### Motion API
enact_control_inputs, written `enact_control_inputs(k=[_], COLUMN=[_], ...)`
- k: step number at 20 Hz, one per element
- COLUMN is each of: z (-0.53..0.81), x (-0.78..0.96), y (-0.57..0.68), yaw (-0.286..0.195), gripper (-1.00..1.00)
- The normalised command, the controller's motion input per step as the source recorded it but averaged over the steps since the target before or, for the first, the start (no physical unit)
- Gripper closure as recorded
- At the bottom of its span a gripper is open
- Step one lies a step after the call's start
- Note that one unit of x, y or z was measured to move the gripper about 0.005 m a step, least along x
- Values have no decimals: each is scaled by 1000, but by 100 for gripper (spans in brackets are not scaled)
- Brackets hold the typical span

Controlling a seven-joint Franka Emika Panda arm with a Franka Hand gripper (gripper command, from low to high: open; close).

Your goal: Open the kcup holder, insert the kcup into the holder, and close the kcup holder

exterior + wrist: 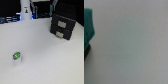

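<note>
Kcup (17,56) on table (45,55), well apart from shut kcup holder (62,23).

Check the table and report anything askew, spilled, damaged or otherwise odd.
Nothing stands out. The kcup holder stands upright with both drawer fronts shut, toward the exterior view's right. The kcup sits upright and alone on the white table, green top up, no spill around it. The pictures are too blurred to rule out fine damage.

- The exterior view looked down at a slant from well off me, over the pale table (42,55), the kcup holder (63,24) at about one o'clock.
- My wrist view faced that surface close up and blurred; only the bare tabletop was shared.
</note>
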Motion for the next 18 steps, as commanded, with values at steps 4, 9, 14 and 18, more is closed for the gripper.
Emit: enact_control_inputs(k=[4,9,14,18], z=[186,89,8,-9], x=[-257,-363,-393,-378], y=[464,611,598,659], yaw=[-135,-188,-193,-185], gripper=[-100,-100,-100,-100])
